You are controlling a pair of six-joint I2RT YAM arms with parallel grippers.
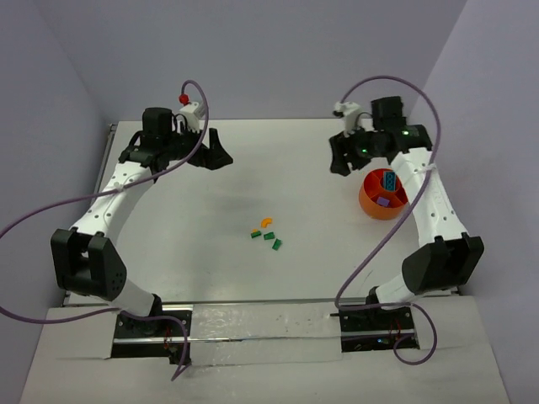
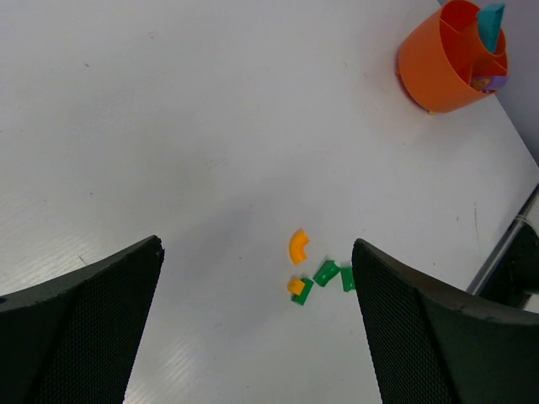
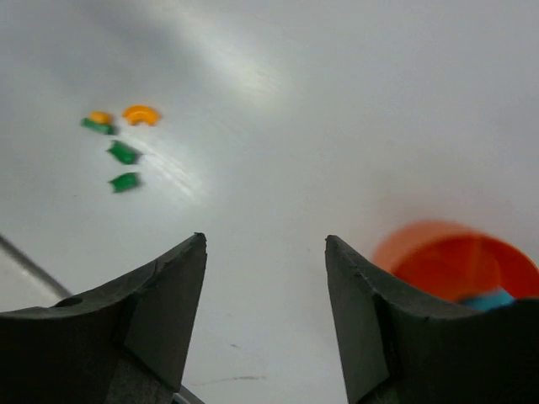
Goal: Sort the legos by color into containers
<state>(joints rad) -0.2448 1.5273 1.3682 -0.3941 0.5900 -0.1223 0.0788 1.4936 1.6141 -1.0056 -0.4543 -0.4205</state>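
Top external | legos (image 1: pixel 269 236) mid-table, well apart from both | left end effector (image 2: pixel 257 248) gaping, empty | right end effector (image 3: pixel 265 252) parted, empty

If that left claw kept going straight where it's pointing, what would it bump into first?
The left gripper, jaws open, would likely hit bare table first, just beside the curved orange brick; depth is unclear.

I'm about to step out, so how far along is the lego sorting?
Done: a teal plastic brick and a purple brick sit in different compartments of the round orange plastic bowl. In hand: nothing; the left gripper and the right gripper are both open and empty. Left: three small green bricks, a curved orange brick and a tiny orange piece lie loose on the table.
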